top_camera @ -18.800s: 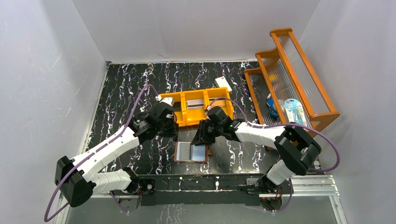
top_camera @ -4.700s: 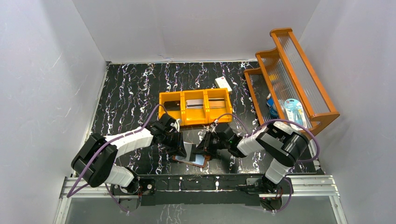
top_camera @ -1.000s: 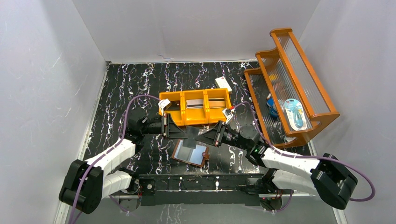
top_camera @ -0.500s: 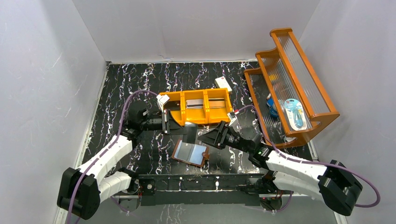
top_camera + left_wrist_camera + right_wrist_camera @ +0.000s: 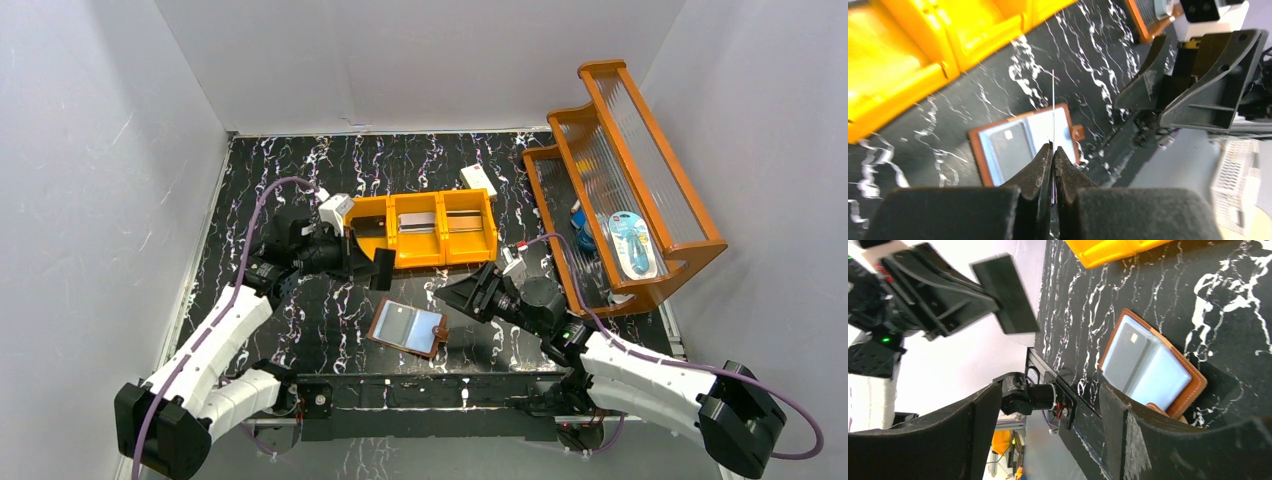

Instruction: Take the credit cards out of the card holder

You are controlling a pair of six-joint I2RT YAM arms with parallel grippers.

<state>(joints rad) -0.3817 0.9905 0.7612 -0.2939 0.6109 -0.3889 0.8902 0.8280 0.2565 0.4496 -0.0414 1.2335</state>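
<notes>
The card holder (image 5: 407, 327) lies open on the black marbled table, pale blue inner faces up and snap tab at its right. It also shows in the left wrist view (image 5: 1023, 142) and the right wrist view (image 5: 1148, 365). A grey card with a chip (image 5: 1127, 347) sits in its left pocket. My left gripper (image 5: 373, 264) is shut on a black credit card (image 5: 384, 268) above the table, by the orange tray's front left corner. That card is edge-on in the left wrist view (image 5: 1053, 107). My right gripper (image 5: 462, 293) is open and empty, right of the card holder.
The orange three-compartment tray (image 5: 420, 250) stands behind the card holder, with a grey card in its middle (image 5: 417, 222) compartment and a tan one in its right (image 5: 465, 222). A cream-white box (image 5: 478, 180) lies behind it. An orange tiered rack (image 5: 625, 160) fills the right side.
The black card was between both grippers above the card holder. My left gripper has lifted it higher. My right gripper has drawn away to the right, open.
</notes>
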